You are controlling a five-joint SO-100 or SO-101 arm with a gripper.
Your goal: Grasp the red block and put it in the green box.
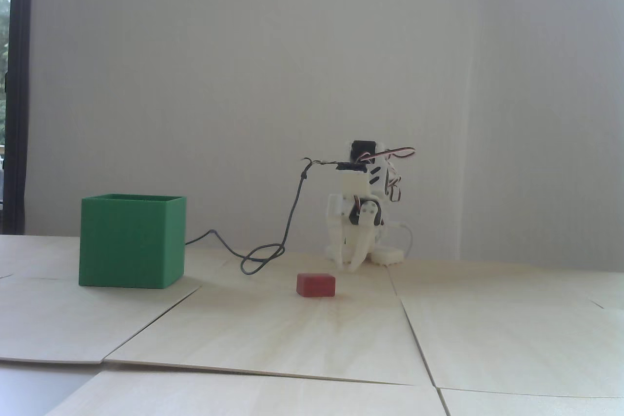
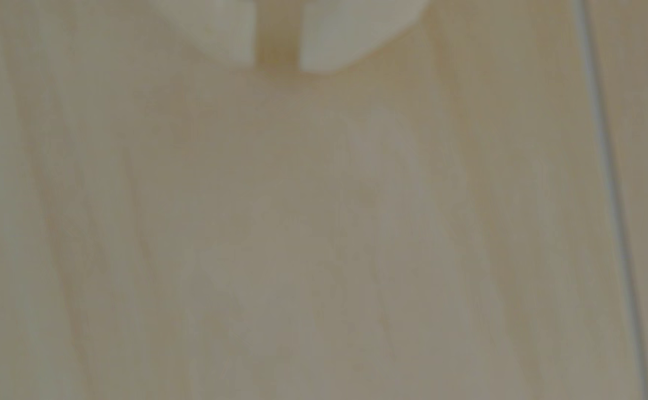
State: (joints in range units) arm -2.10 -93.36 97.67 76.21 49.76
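Jaws stand a narrow slit apart with nothing between them: in the wrist view the gripper (image 2: 278,65) enters from the top edge, close over bare, blurred table (image 2: 314,238). Seen from the fixed view, the gripper (image 1: 347,266) points down at the table (image 1: 302,338), behind and slightly right of the red block (image 1: 316,285), apart from it. Well left of the block stands the green box (image 1: 131,242), upright, with a black cable (image 1: 263,260) looping between it and the arm.
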